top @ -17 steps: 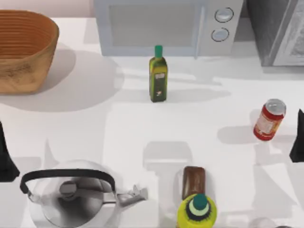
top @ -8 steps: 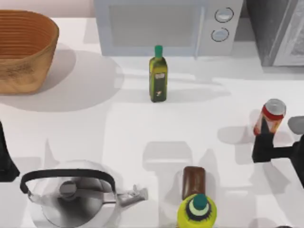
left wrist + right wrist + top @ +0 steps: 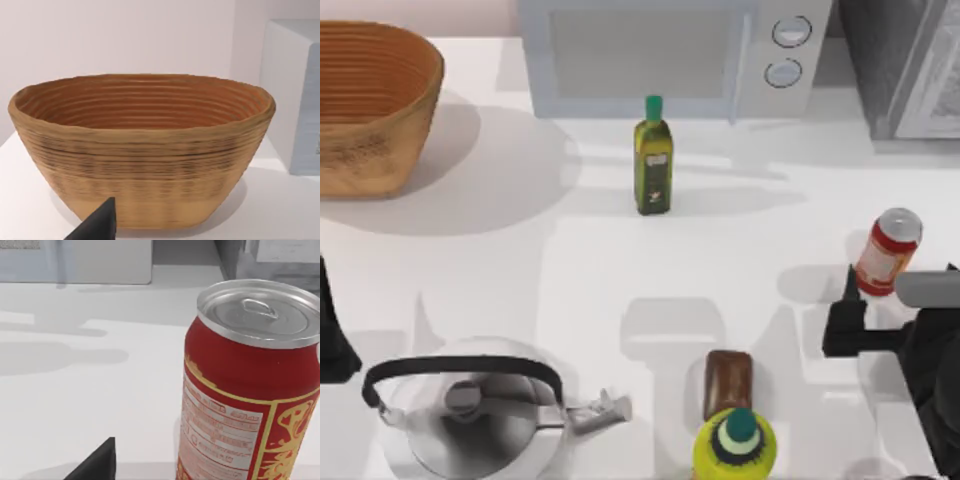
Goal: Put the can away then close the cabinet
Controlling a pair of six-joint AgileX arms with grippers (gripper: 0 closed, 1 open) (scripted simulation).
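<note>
Since half a second ago the right gripper point(image 3: 880, 310) has slid further in from the right edge, now just near of the can point(image 3: 886, 252). Can stands upright at the table's point(image 3: 620, 260) right side, unmoved, well near of the cabinet point(image 3: 905, 65) in the far right corner. Right fingers look spread, one dark finger point(image 3: 844, 322) left of the can's base, holding nothing; can fills the right half of the right wrist view point(image 3: 250, 385). Left gripper point(image 3: 332, 335) parked at the left edge, finger state cannot tell, facing the basket point(image 3: 142, 150).
</note>
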